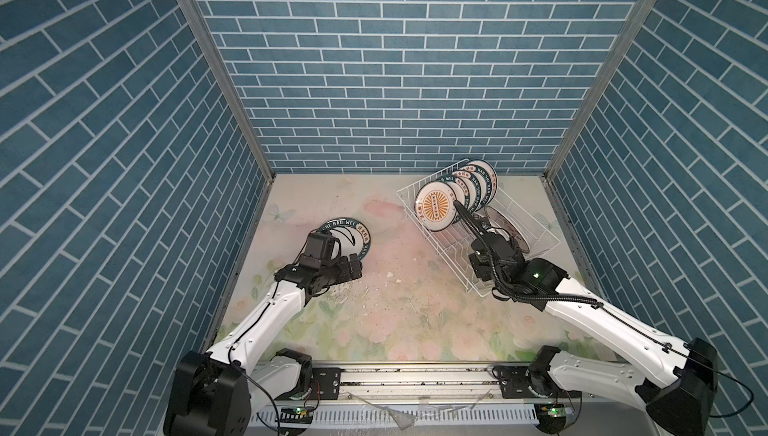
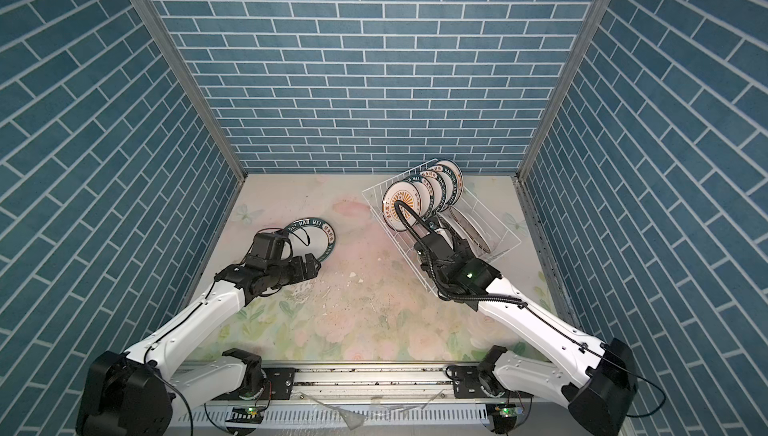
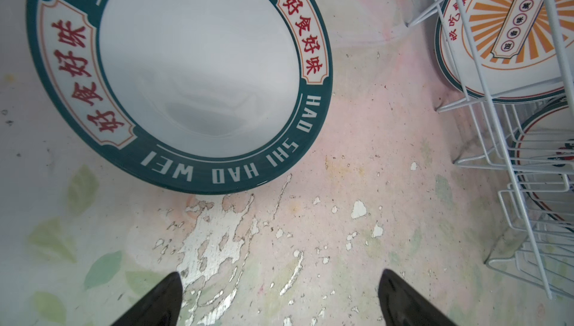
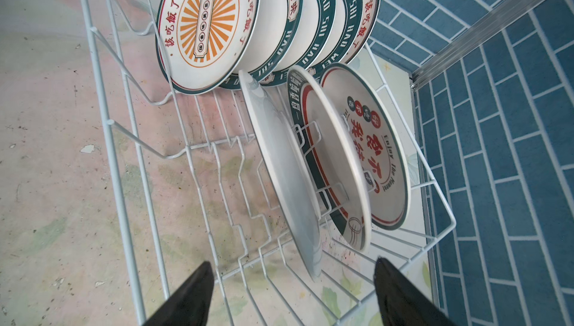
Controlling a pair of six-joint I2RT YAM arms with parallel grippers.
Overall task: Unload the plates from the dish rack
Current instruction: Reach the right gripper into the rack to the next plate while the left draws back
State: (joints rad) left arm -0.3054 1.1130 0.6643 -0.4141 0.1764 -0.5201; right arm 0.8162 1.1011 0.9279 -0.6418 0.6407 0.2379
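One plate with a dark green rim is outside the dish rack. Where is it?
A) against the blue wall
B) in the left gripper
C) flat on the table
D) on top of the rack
C: the left wrist view shows the green-rimmed plate lying flat on the table, while the left gripper is open and apart from it.

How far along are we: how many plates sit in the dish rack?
8 plates in the dish rack: five overlapping in the far row, three in the near row; others could be hidden.
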